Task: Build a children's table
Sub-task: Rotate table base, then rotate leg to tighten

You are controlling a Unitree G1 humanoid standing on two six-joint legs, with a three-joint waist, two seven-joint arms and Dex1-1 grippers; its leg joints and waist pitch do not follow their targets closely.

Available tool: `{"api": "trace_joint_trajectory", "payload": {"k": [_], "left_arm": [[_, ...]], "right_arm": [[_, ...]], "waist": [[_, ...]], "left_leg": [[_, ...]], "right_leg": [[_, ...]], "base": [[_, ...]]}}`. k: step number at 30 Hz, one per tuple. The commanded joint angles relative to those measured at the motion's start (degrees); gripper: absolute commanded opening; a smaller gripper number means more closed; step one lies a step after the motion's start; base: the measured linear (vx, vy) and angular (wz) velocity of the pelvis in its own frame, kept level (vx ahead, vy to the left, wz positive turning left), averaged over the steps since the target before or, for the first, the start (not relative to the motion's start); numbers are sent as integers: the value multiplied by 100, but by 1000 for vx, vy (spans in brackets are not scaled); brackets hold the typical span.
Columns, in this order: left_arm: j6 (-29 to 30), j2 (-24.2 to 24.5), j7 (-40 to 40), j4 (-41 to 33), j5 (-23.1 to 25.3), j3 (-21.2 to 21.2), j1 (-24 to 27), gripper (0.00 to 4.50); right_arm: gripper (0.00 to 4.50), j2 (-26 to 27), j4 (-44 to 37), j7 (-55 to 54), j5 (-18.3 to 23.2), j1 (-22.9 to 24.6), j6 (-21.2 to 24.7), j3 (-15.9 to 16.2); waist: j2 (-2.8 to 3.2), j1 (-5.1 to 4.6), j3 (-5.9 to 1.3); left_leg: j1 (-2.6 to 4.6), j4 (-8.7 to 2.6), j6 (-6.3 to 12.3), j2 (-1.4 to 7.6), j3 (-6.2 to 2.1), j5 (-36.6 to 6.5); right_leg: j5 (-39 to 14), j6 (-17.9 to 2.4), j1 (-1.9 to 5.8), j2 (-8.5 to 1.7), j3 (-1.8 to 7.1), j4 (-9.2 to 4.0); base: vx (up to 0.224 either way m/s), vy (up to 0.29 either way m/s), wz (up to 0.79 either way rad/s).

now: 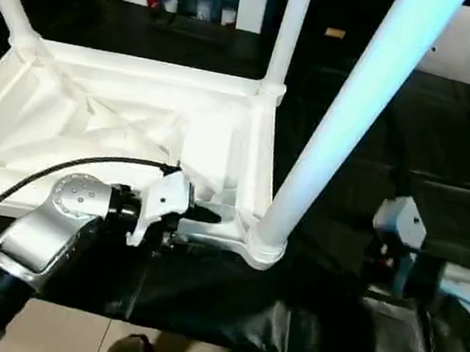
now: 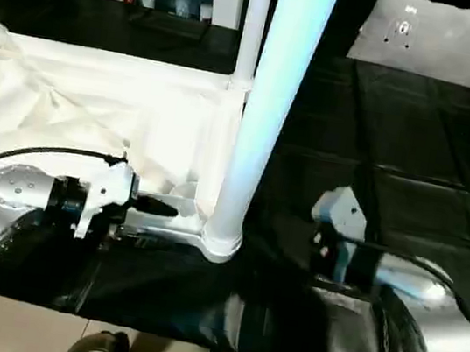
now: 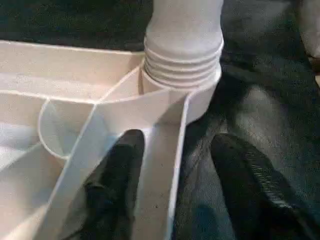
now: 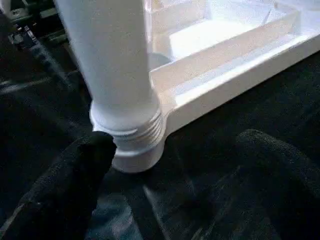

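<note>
Tabletop [image 1: 119, 123] upside down, left gripper [image 3: 172, 185] astride rim — right gripper [image 4: 200, 175] apart nr leg [image 1: 339, 130].

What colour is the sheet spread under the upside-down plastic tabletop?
Black, slightly glossy and creased sheet; the right eye view shows it best.

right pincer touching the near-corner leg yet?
Apart. In the right wrist view the right pincer stands open short of the leg, dark cloth visible between; the head view shows it off to the side too.
</note>
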Motion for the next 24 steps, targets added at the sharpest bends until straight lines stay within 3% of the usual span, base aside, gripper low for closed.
{"api": "trace_joint_trajectory", "payload": {"k": [1, 11, 14, 16, 20, 24], "left_arm": [[-37, 20, -46, 2, 140, -109, 9, 205], [-314, 33, 31, 458, 538, -235, -173, 119], [-356, 58, 6, 557, 606, -232, -215, 107], [-380, 61, -4, 591, 640, -238, -227, 76], [-521, 103, -29, 707, 784, -263, -245, 57], [-638, 129, -58, 766, 878, -307, -260, 15]], "right_arm": [[450, -65, -157, 30, -57, 87, -36, -72], [450, -122, -530, -60, 24, 261, 129, 88], [450, -119, -547, -45, 17, 290, 137, 126], [450, -119, -542, -42, 13, 292, 136, 137], [450, -103, -574, -71, 4, 314, 139, 190], [450, -63, -516, -78, -23, 263, 105, 245]], "waist": [[16, 9, -494], [39, -13, -515], [51, -20, -533], [60, -25, -547], [56, -28, -550], [29, -30, -566]], "left_leg": [[99, -369, 192, 41, -25, -1558], [130, -362, 185, 15, -53, -1721], [113, -381, 202, 30, -65, -1668], [109, -391, 219, 45, -65, -1668], [123, -384, 229, 36, -55, -1732], [120, -367, 208, 14, -59, -1752]], "right_leg": [[-3176, -451, 319, -323, 200, -612], [-3606, -277, 312, -331, 147, -694], [-3436, -313, 329, -335, 138, -682], [-3224, -396, 335, -333, 144, -659], [-3320, -387, 324, -342, 149, -679], [-3656, -237, 321, -350, 124, -717]], "base": [[0, 0, 0], [0, 0, 0], [0, 0, 0], [0, 0, 0], [0, 0, 0], [0, 0, 0]]}}
